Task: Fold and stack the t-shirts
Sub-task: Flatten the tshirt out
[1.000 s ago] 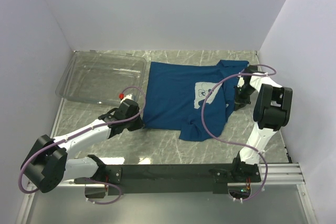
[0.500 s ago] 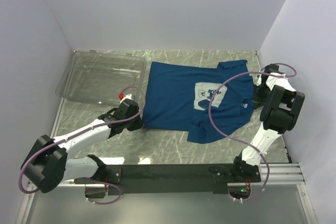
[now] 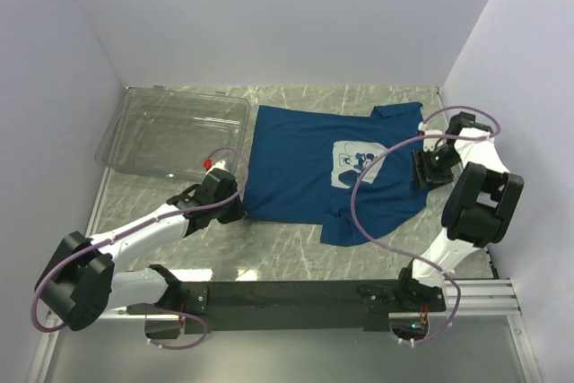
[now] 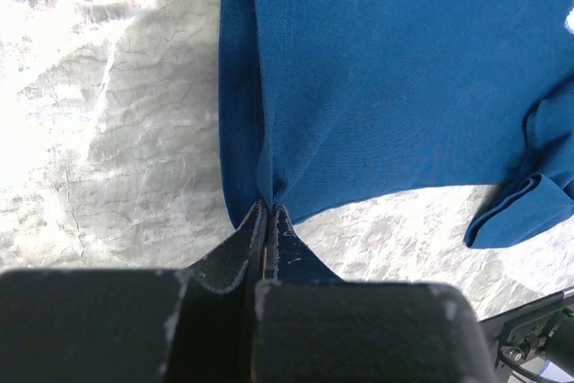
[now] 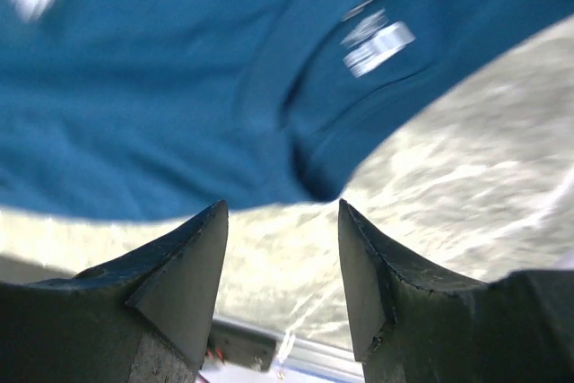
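Dark blue cotton, matte and soft, the t-shirt (image 3: 323,172) lies spread chest-up just beside the right wall of the clear plastic bin (image 3: 184,93). Its pale square print (image 3: 357,161) faces upward. It is not yet folded, and the sleeve (image 3: 345,226) farthest from the bin's back wall is bunched into a thick roll.

The left gripper (image 4: 267,213), off the bin's near right corner, is clamped on the hem, and creases fan out from the pinch. It likely serves as an anchor, keeping the cloth taut for smoothing.

The right gripper (image 5: 282,208) is well apart from the bin, across the shirt. Its wedge-shaped jaws stand apart and empty over the ribbed collar (image 5: 269,87) and its white label (image 5: 377,42), probably to take a fresh hold.

Under everything is the hard, veined marble table (image 3: 296,253).
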